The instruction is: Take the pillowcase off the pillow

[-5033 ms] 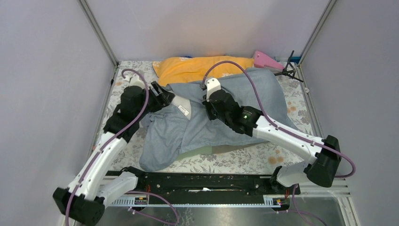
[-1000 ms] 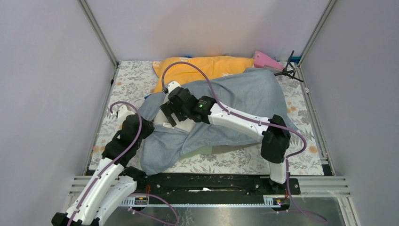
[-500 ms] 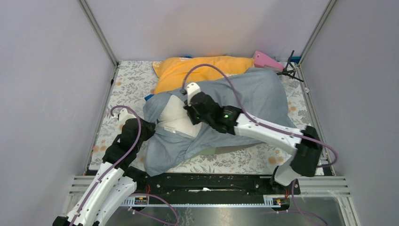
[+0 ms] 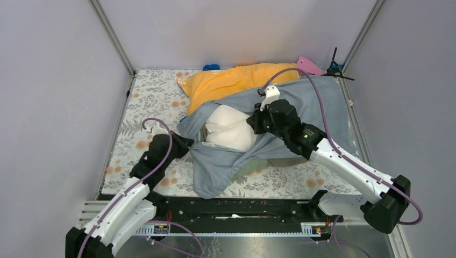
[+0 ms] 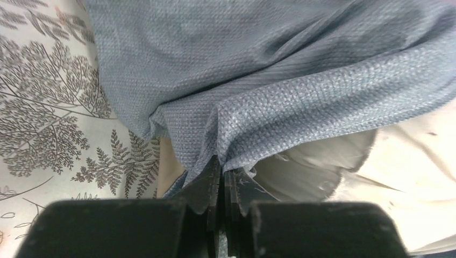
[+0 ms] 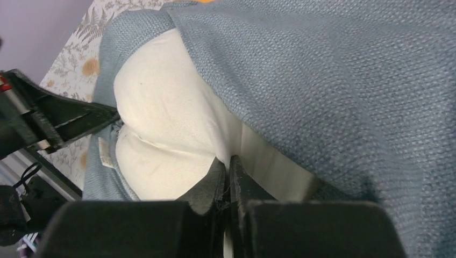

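Peeling is under way: the left gripper (image 5: 221,173), jaws closed, is pinching the pillowcase (image 5: 279,70) edge, while the right gripper (image 6: 228,167), also closed, is nipping the pillow (image 6: 161,123), which is bulging out white at the centre of the top view. Next, both are needing to pull apart. The pillowcase is hiding most of the pillow; the right grip's firmness is hard to judge.

Orange pillow (image 4: 231,80) lies at the back of the floral tabletop (image 4: 150,97), blue fabric (image 4: 211,67) behind it, pink object (image 4: 307,63) far right.
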Tool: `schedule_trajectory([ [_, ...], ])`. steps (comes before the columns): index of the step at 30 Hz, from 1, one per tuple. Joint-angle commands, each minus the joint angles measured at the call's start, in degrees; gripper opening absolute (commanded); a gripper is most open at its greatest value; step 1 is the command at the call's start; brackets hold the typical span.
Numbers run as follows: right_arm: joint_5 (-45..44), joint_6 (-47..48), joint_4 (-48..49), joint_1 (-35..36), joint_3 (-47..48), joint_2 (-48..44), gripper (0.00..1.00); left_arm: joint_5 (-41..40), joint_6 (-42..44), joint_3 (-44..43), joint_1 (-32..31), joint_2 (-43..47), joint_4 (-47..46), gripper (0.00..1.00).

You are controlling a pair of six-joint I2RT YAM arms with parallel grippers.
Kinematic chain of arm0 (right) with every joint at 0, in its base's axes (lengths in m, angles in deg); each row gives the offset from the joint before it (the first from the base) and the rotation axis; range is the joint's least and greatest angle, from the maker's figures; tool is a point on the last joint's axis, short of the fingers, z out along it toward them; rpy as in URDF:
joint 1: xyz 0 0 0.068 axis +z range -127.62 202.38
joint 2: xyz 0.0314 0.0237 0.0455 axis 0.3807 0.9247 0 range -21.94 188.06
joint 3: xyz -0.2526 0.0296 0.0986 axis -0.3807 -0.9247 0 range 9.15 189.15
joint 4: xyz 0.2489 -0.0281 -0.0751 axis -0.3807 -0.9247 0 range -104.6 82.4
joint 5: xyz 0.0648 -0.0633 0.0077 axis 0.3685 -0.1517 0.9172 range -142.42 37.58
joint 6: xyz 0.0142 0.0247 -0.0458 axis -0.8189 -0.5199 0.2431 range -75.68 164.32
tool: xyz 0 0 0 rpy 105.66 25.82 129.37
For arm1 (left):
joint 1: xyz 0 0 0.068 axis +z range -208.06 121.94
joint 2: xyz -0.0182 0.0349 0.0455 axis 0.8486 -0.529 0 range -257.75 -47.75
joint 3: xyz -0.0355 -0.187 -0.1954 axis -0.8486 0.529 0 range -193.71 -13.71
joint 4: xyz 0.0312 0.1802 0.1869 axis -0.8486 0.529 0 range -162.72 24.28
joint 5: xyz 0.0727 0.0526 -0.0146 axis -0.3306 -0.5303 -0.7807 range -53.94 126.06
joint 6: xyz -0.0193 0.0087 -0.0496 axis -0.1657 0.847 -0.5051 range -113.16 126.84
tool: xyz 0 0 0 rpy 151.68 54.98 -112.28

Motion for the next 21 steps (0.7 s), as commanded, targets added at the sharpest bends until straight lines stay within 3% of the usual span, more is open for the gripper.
schedule_trajectory([
  [1,-8.32,1.72,1.79,-4.19,0.85,-5.33,0.0,-4.37,1.83,6.74,1.6,-5.16,-0.95,0.0],
  [6,5.28,3.12,1.07,-4.22,1.79,-2.49,0.0,1.82,3.47,9.54,1.52,-9.92,-9.5,0.0],
  [9,9.14,3.49,-0.76,-4.24,3.37,0.11,0.11,5.68,5.54,9.42,1.54,-12.29,-12.71,0.0],
  [12,13.64,3.75,-2.8,-4.12,6.19,3.1,0.39,7.9,6.87,8.65,1.57,-13.1,-13.24,0.02],
  [15,15.52,4.13,-6.06,-2.9,10.63,6.32,0.62,4.41,6.75,7.79,1.56,-11.49,-10.46,0.03],
  [21,1.41,10.33,-11.24,8.61,20.51,14.33,0.97,3.26,7.57,7.94,1.57,-6.81,-9.56,0.06],
])
